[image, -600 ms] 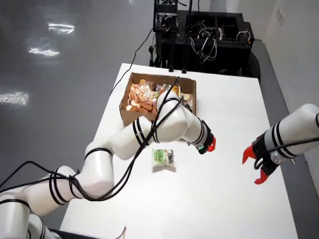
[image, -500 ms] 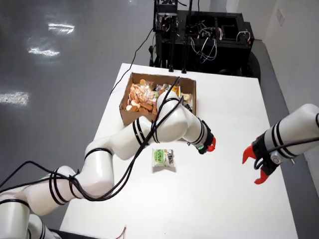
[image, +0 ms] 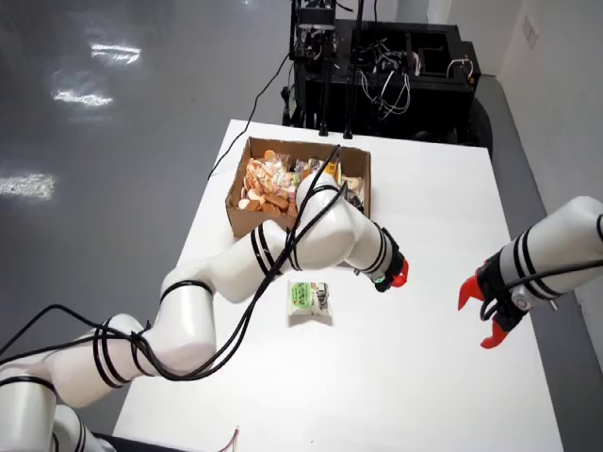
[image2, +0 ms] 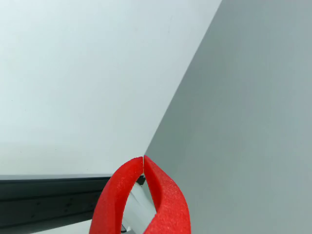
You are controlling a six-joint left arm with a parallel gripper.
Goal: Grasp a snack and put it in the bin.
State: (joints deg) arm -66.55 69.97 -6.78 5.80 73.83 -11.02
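Observation:
A green and white snack packet (image: 309, 299) lies flat on the white table (image: 424, 395). The cardboard bin (image: 247, 217) behind it holds several snacks. In the overhead view the long white arm reaches from the lower left, and its red-tipped gripper (image: 399, 274) hovers to the right of the packet, apart from it. In the wrist view the two red fingers meet at their tips, so the gripper (image2: 143, 158) is shut with nothing held. The packet does not show in that view.
A second white arm with an open red gripper (image: 480, 315) stays at the table's right edge. Black equipment with cables (image: 377, 66) stands behind the table. Grey floor surrounds the table, and the wrist view shows its right edge (image2: 180, 92).

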